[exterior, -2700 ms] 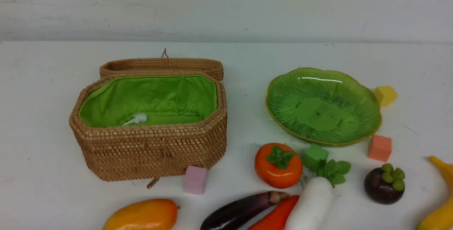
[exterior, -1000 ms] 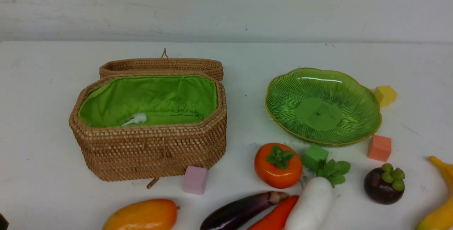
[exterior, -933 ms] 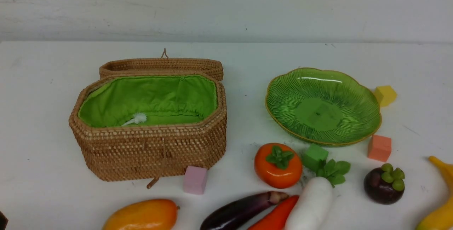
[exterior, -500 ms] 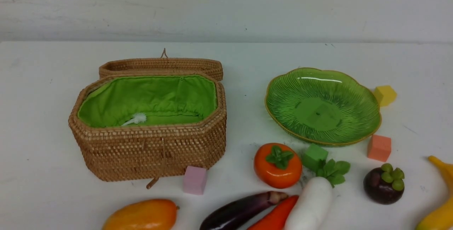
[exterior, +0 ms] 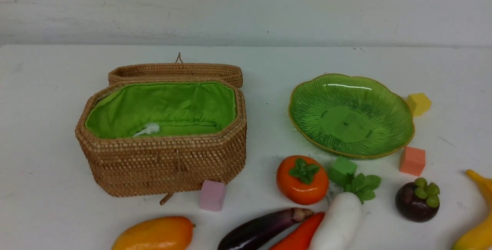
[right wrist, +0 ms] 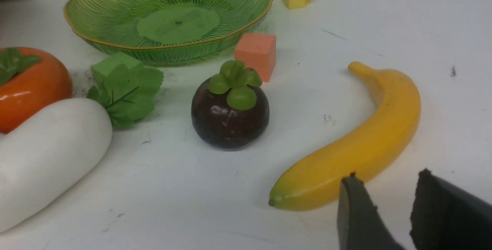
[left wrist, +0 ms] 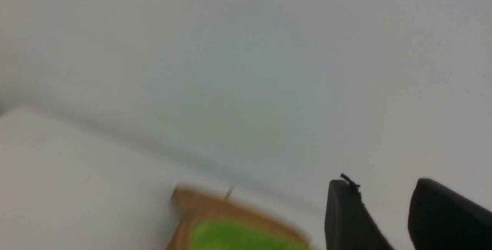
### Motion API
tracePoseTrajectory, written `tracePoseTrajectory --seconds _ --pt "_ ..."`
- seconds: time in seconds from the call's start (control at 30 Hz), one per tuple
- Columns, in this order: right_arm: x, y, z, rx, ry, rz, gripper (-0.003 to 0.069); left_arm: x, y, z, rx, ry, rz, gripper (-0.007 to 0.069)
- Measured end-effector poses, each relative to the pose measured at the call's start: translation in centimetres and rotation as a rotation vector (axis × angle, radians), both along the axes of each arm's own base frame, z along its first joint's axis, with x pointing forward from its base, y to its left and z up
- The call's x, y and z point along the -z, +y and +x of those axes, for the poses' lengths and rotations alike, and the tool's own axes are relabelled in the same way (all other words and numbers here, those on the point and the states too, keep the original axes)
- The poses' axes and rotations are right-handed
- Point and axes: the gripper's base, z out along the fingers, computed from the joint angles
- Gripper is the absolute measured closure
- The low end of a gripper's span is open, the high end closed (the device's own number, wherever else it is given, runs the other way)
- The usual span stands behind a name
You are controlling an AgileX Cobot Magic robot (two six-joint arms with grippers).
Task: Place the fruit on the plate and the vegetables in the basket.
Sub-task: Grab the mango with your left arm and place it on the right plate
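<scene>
Nothing sorted yet: plate [exterior: 307, 100] and basket [exterior: 161, 165] bare of produce. The left gripper [left wrist: 382, 188] and right gripper [right wrist: 386, 180] stand parted, empty; next, the left should reach for the mango, in front of the basket.

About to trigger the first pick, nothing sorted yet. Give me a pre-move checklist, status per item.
1. Basket lid folded back, inside reachable: ok.
2. Plate bare: ok.
3. Right end effector jaws apart, holding nothing: ok.
4. Banana close to it, lying apart from the mangosteen: ok.
5. Eggplant, red vegetable and radish packed side by side, little room to grip one: not ok.
6. Left end effector jaws apart, but its view is blurred; what it lines up with: cannot tell.
</scene>
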Motion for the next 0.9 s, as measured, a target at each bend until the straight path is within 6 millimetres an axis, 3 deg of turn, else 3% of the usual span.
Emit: tracePoseTrajectory --seconds 0.17,0.37,0.67,0.8,0.9 --pt "0.0 0.0 0.0 0.0 0.0 0.0 0.0417 3.0 0.3 4.0 -0.067 0.436 0.082 0.0386" --pt "0.0 0.0 0.0 0.0 0.0 0.0 0.0417 5.1 -0.3 8.1 -0.039 0.687 0.065 0.0386" --pt "0.0 0.0 0.0 0.0 0.0 0.0 0.0417 11.4 -4.1 16.0 0.387 1.093 0.149 0.0386" --pt "0.0 0.0 0.0 0.0 0.0 0.0 0.0417 13.1 -6.6 17.1 0.633 1.111 0.342 0.0369" --pt "0.0 0.0 0.0 0.0 0.0 0.0 0.0417 13.7 -9.0 16.8 0.778 1.093 0.477 0.0338"
